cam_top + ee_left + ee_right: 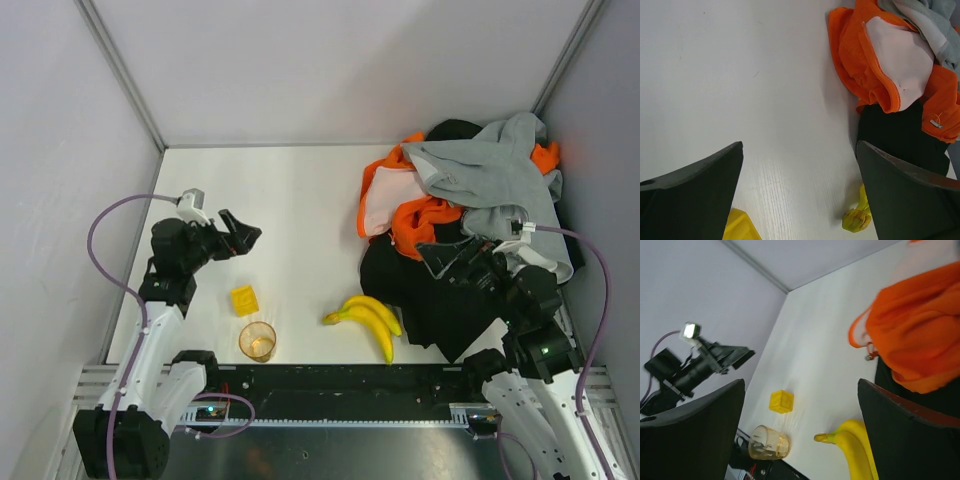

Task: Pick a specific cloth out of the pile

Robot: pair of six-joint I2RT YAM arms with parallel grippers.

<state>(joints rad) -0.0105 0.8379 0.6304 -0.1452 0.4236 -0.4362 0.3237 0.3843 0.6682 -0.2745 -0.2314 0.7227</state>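
**While both hands hang empty, cloth lies in pile**

Left hand [800,146] and right hand [801,385]: jaws spread wide, holding nothing. Pile [470,190] at the table's [300,200] far right corner. Cloth [546,156] at its far right edge, partly under grey.

**Both arms bent, jaws wide apart**

The left arm [150,350] rises from its base at the near left, elbow bent, wrist turned to the right. The left gripper [243,238] points right, jaws spread wide and empty. The right arm [545,350] leans from the near right toward the left and far side. The right gripper [440,258] is spread just as wide, its dark fingers [905,435] gripping nothing.
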